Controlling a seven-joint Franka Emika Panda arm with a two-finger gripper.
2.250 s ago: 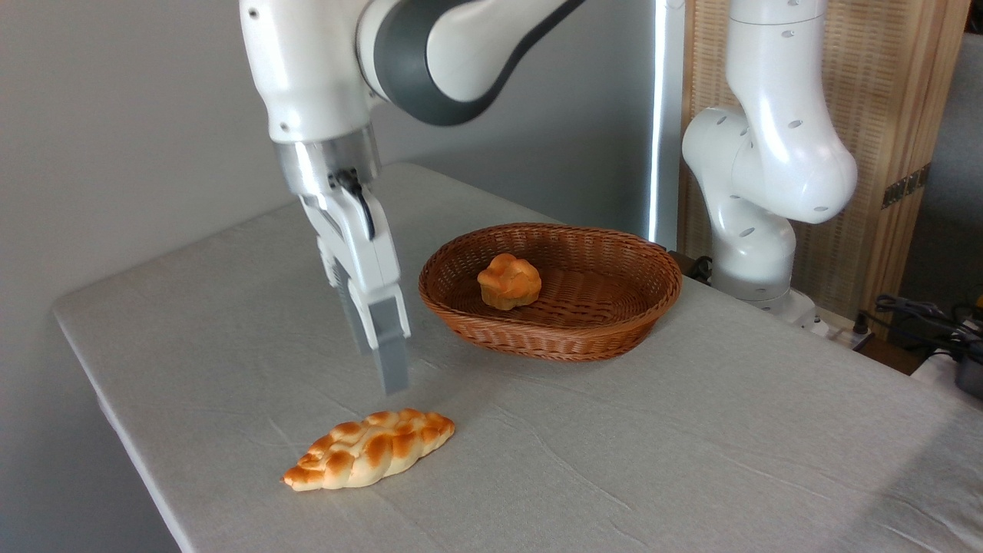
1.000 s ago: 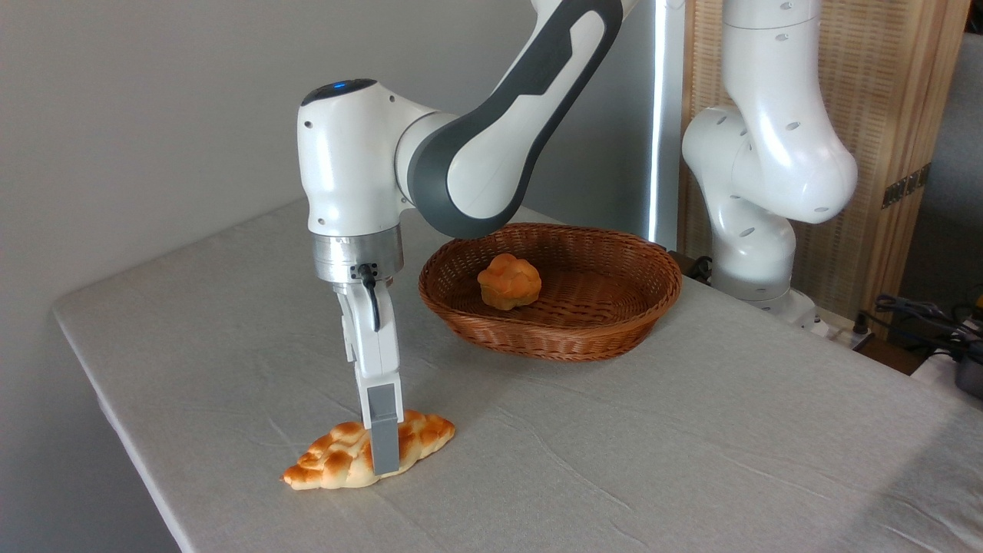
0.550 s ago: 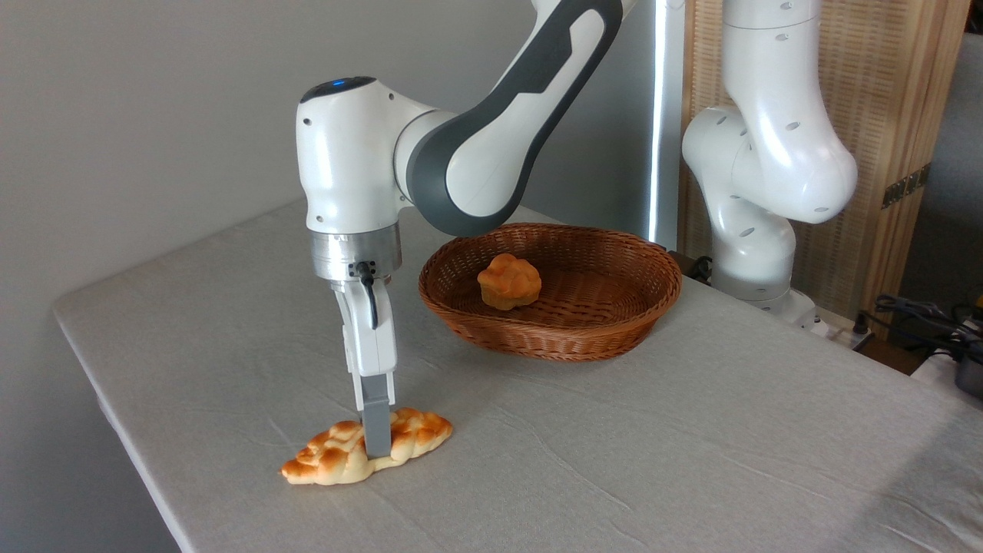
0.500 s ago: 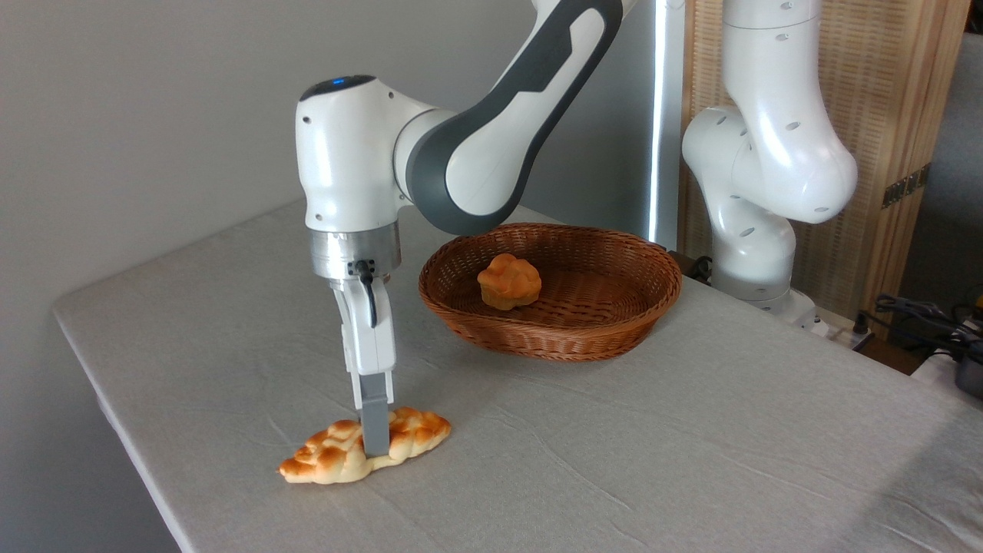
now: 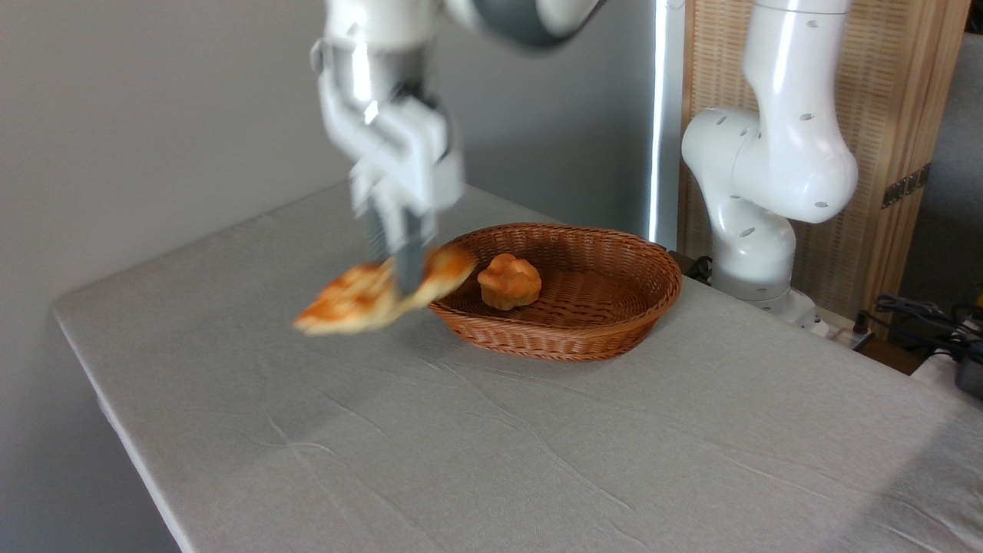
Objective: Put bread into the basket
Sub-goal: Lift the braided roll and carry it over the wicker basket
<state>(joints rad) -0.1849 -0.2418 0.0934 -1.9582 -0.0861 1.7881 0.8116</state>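
The long braided bread hangs in the air, tilted with its left end lower, blurred by motion. My gripper is shut on its middle, fingers pointing down. The loaf's right tip overlaps the left rim of the basket in the picture. This reddish-brown wicker basket sits on the table at centre right.
A small round orange bun lies inside the basket, left of its middle. The arm's white base stands behind the basket at the right. Grey cloth covers the table, whose left edge runs diagonally at the left.
The gripper came down onto the loaf, shut on it, and has now lifted it up and to the right, towards the basket's left rim.
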